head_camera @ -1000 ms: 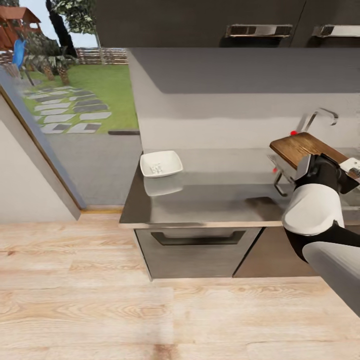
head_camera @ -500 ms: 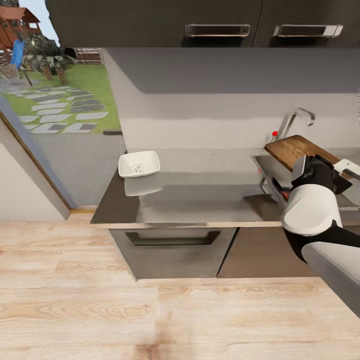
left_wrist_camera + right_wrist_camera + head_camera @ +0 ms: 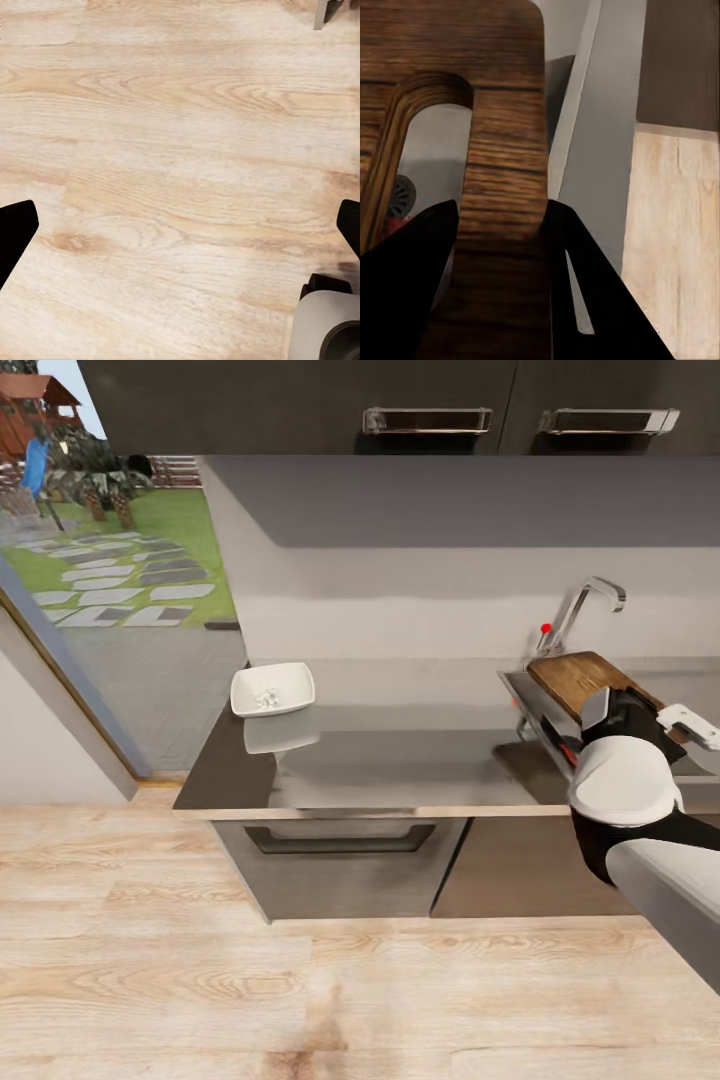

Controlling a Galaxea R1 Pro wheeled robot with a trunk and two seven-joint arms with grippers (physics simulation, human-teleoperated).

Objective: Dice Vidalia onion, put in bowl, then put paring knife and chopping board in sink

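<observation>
My right gripper [image 3: 502,259] is shut on the handle end of the brown chopping board [image 3: 583,674], next to its slot hole. It holds the board tilted over the steel sink [image 3: 522,693]. Through the slot, the right wrist view shows the round drain [image 3: 401,196] and a bit of red [image 3: 391,225] beside it, probably the paring knife's handle. The same red spot [image 3: 568,749] sits low in the basin in the head view. The white bowl [image 3: 272,689] stands at the countertop's [image 3: 400,760] far left with small pale pieces inside. My left gripper [image 3: 180,232] hangs open over the wooden floor.
The curved chrome tap [image 3: 588,603] with its red knob [image 3: 546,628] rises behind the sink. Dark wall cabinets [image 3: 430,400] hang above, and dark base cabinets [image 3: 350,860] stand under the worktop. A glass door at the left gives onto a garden.
The head camera has shifted, so the counter and bowl slid left in the picture. My right gripper has lowered the board a little toward the sink.
</observation>
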